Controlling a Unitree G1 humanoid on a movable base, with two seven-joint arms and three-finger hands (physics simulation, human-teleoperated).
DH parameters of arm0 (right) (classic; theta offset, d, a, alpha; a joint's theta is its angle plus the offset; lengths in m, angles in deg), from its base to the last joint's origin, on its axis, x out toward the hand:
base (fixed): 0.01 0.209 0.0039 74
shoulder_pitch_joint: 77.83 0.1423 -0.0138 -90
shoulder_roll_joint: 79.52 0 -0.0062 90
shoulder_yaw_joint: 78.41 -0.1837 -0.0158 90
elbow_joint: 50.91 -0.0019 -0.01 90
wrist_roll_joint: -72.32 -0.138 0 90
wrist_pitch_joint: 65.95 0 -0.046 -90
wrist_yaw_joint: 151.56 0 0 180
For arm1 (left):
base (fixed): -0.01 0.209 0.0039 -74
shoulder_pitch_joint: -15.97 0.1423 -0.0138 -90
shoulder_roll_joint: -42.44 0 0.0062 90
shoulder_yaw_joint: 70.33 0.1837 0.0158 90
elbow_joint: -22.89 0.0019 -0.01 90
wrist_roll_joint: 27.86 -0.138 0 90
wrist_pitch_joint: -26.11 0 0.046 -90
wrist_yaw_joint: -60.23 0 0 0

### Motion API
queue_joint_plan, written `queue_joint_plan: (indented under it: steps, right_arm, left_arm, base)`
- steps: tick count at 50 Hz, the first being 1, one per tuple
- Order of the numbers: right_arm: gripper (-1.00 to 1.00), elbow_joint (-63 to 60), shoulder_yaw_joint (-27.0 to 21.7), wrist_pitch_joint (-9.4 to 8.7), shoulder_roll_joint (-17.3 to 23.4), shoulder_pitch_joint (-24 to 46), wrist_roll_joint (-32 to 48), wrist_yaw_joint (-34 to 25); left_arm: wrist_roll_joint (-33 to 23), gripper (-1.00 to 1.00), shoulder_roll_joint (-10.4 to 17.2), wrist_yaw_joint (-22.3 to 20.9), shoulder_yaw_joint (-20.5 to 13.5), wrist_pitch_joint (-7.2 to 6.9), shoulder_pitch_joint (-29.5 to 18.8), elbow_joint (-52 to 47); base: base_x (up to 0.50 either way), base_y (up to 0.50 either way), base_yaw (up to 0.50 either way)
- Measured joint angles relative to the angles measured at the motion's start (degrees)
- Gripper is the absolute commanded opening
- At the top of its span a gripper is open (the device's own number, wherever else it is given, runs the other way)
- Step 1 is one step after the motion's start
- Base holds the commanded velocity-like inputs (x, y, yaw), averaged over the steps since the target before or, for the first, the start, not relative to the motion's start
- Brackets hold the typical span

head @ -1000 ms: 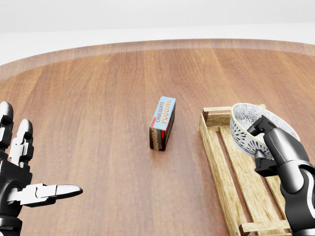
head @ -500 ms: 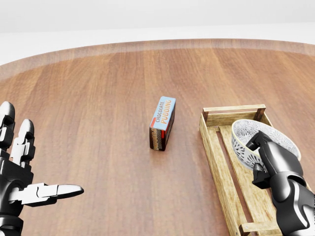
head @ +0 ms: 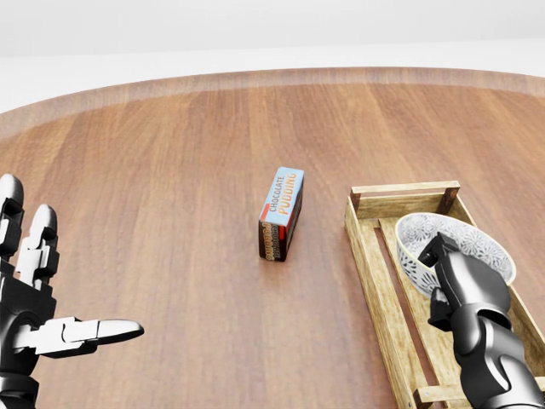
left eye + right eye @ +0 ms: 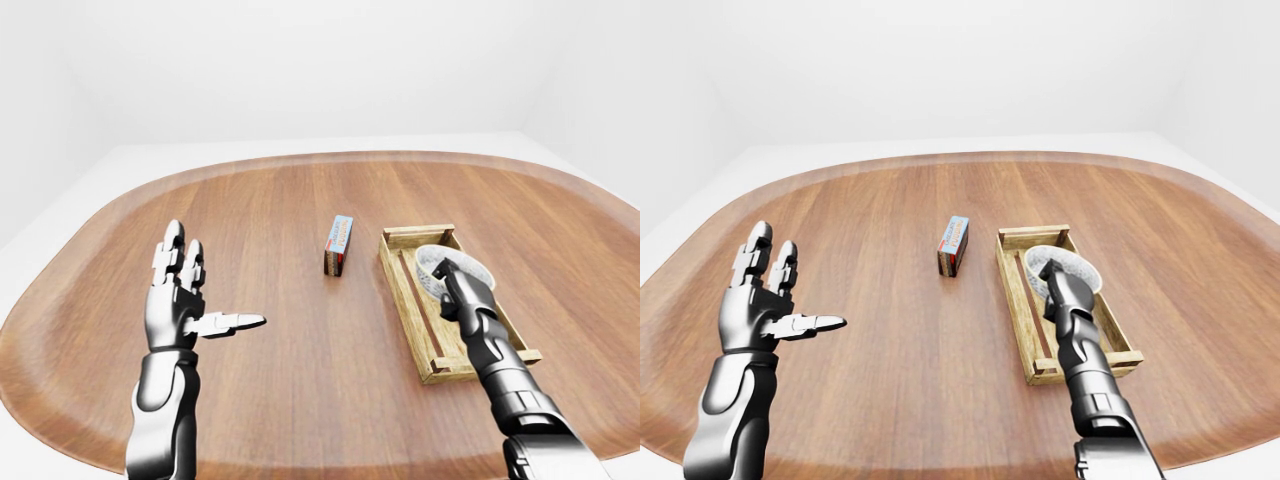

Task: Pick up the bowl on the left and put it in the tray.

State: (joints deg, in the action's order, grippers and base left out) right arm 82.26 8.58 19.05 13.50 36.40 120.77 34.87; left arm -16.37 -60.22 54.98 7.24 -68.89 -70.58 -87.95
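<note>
A white bowl with a dark patterned outside sits low inside the wooden slatted tray, at the right of the head view. My right hand comes up from the bottom right, its fingers closed over the bowl's near rim. The bowl looks tilted, its right side lower, and I cannot tell whether it rests on the slats. At the bottom left, my left hand is held open with fingers spread and thumb pointing right, holding nothing and far from the tray.
A chocolate pudding box stands on its long edge just left of the tray. Everything is on a large round-edged wooden table. A white floor and walls surround it.
My right hand has lowered the bowl from above the tray's far end down into the tray and drawn it slightly nearer. The left hand has not moved.
</note>
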Motion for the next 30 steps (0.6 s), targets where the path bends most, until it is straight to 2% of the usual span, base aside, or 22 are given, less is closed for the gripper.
queue_joint_plan:
  steps: [30]
  right_arm:
    - [-1.00,4.34,1.62,0.00,-1.79,0.36,1.01,1.76]
  left_arm:
    - [-0.22,1.00,-0.15,0.09,0.27,0.00,0.13,-0.21]
  base:
    - [0.00,0.00,0.00]
